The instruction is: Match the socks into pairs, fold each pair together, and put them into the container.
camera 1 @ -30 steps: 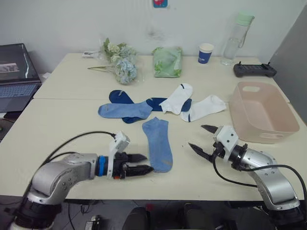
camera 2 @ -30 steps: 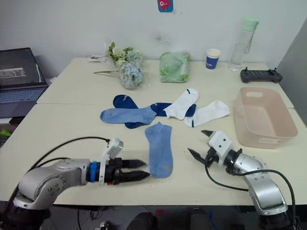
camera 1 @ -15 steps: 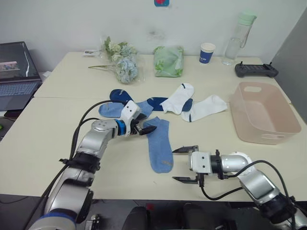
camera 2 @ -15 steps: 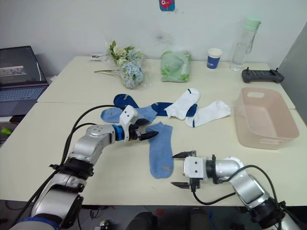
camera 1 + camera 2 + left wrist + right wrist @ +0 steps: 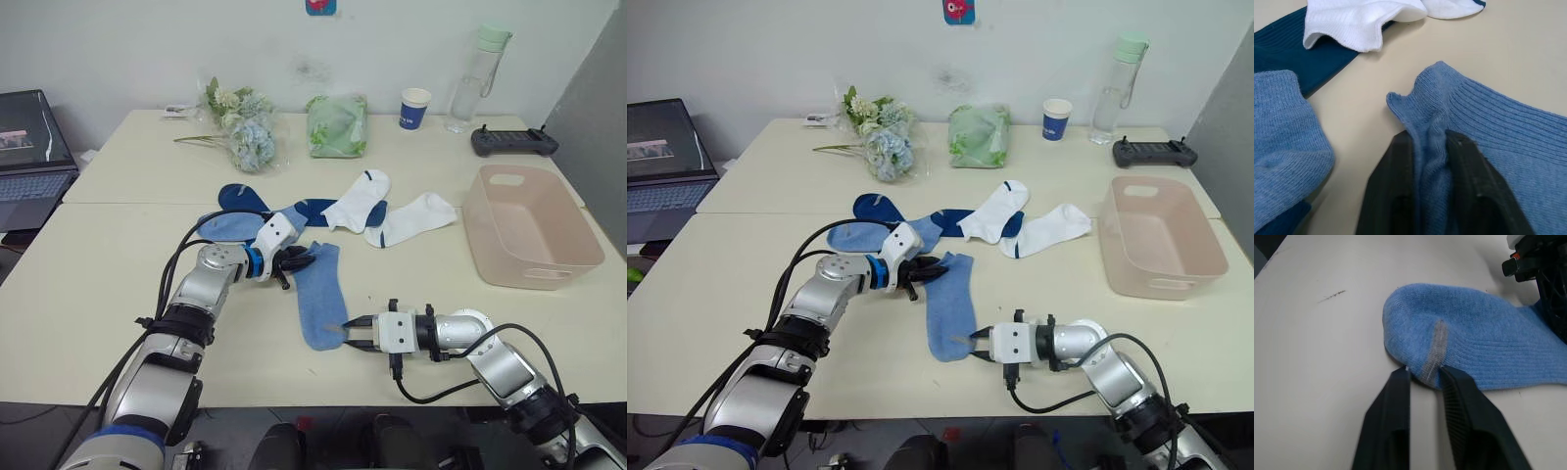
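now left fingers [image 5: 1400, 186] pinch the light blue sock [image 5: 318, 299] cuff; right fingers [image 5: 1396, 421] nip its toe.

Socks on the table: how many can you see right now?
6. One light blue sock is pinched by both hands, left hand and right hand. The other light blue, two navy and two white lie behind.

Head pair high, wrist cameras close.
Both eye views look down across the surface [image 5: 88, 255]; each wrist view nears one end of the same light blue sock [image 5: 321, 296].
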{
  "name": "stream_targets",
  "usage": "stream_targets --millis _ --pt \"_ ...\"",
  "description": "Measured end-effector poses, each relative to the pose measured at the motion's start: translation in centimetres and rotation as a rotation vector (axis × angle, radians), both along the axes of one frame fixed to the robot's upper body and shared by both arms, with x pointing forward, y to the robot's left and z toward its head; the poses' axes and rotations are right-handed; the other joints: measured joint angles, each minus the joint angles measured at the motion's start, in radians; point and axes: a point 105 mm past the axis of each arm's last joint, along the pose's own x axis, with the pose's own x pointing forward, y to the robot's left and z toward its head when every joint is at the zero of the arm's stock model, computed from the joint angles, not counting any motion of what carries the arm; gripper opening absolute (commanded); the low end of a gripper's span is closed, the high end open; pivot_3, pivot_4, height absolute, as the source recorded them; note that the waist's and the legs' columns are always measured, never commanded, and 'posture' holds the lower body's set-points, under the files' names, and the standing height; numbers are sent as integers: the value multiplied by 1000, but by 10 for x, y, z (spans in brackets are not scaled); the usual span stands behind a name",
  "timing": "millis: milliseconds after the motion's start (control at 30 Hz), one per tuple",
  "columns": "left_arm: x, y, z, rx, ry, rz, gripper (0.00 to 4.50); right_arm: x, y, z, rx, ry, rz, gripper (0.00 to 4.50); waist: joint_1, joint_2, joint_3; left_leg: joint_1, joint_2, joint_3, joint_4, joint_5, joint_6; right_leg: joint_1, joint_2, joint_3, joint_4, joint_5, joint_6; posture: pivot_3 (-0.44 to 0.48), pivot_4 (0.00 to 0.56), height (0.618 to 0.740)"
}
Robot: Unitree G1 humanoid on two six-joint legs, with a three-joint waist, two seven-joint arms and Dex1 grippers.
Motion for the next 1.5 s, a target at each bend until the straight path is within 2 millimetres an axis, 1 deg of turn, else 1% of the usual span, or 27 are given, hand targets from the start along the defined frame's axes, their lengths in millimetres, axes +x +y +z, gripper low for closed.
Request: stream_targets --millis 233,333,433,500,600,667,733,800,867,900,933,1000,1067,1100,1133,1167,1233,1267,1333,1433,1500 --pt "-6 5 -1 -9 6 14 0 5 -6 3 12 6 -30 62 -5 0 0 0 0 0 0 1 -1 0 0 1 0 0 0 0 150 740" --pt "-14 12 -2 -13 16 30 0 11 -17 9 22 3 -66 62 -10 0 0 0 1 0 0 1 -1 0 0 1 -1 0 0 0 150 740" --pt "-32 22 -4 -33 44 53 0 18 -39 17 14 -8 -123 62 -11 0 0 0 1 -1 -1 0 -1 0 -1 3 -1 0 0 0 150 740" --pt "-45 23 -6 -42 63 60 0 21 -50 22 7 -21 -147 62 -9 0 0 0 1 -2 -1 0 0 0 -1 3 -1 0 0 0 150 740" --pt "-65 17 -9 -107 117 109 0 27 -69 28 -28 -60 -182 62 -6 1 0 0 1 -2 -1 -1 2 1 -2 3 -1 0 0 0 150 740" --pt "-81 9 -11 -155 168 127 0 31 -84 28 -65 -76 -204 62 -5 1 0 0 1 -2 -1 -1 2 1 -2 3 -1 0 0 0 150 740" --pt "-93 3 -12 -176 182 149 0 31 -89 26 -79 -76 -196 62 -5 0 0 0 1 -2 -1 -1 2 1 -2 3 -1 0 0 0 150 740" --pt "-98 -1 -12 -195 180 182 0 30 -90 24 -84 -63 -193 62 -3 0 0 0 1 -2 -1 -1 2 1 -2 2 0 0 0 0 150 740" --pt "-96 0 -9 -207 159 231 537 29 -89 24 -76 -53 -183 0 -2 0 0 0 1 -3 -1 -1 2 2 -2 2 0 1 -1 0 150 740" --pt "-95 1 -8 -208 148 248 732 28 -89 24 -70 -49 -183 0 -1 0 0 0 1 -3 -1 -1 2 2 -2 2 0 1 -1 0 150 740" --pt "-95 3 -8 -207 138 266 1086 26 -90 24 -65 -43 -188 452 -1 1 0 0 1 -3 -1 -1 2 2 -2 2 -1 1 -1 0 150 740" --pt "-99 9 -10 -206 137 297 1707 22 -96 22 -61 -18 -214 1013 0 1 0 0 1 -2 -1 -1 2 2 -2 2 -2 1 -1 0 150 740" --pt "-104 18 -16 -189 152 319 2300 17 -108 22 -62 15 -261 1664 3 1 1 0 1 -2 -1 -1 2 2 -2 2 -2 1 -1 0 150 740" --pt "-105 21 -15 -189 151 313 2680 15 -115 23 -59 31 -292 2081 6 1 1 0 1 -2 -1 -1 2 2 -2 2 -2 1 -1 0 150 740" --pt "-104 26 -13 -187 143 315 2949 13 -121 24 -54 43 -317 2385 9 1 1 0 1 -2 -1 -1 2 2 -2 2 -2 1 -1 0 150 740" --pt "-101 34 -11 -183 130 313 3337 8 -128 25 -45 63 -352 2784 15 1 0 0 1 -3 -1 -1 2 2 -2 2 -1 1 -2 0 150 740" --pt "-93 46 -5 -179 109 320 3911 4 -132 26 -8 103 -403 3436 18 1 1 1 2 -4 -1 -1 2 3 -2 1 -1 1 -2 0 150 740" --pt "-88 50 -1 -176 98 300 3927 1 -131 28 49 148 -457 3814 18 1 1 1 2 -4 -1 -1 2 3 -1 1 -1 1 -2 0 150 740" --pt "-82 53 8 -159 81 234 3927 -4 -123 33 163 244 -532 4462 18 1 1 0 1 -4 -1 -1 1 2 -1 1 -2 1 -2 0 150 740" --pt "-73 49 17 -141 70 120 3927 -15 -105 38 270 365 -603 4462 19 1 1 0 1 -3 -1 -1 1 2 -2 1 -3 1 -2 0 150 740" --pt "-66 43 19 -134 78 55 3927 -17 -94 39 328 410 -659 4462 20 1 1 -1 1 -3 -1 -1 1 2 -2 1 -3 1 -2 0 150 740"
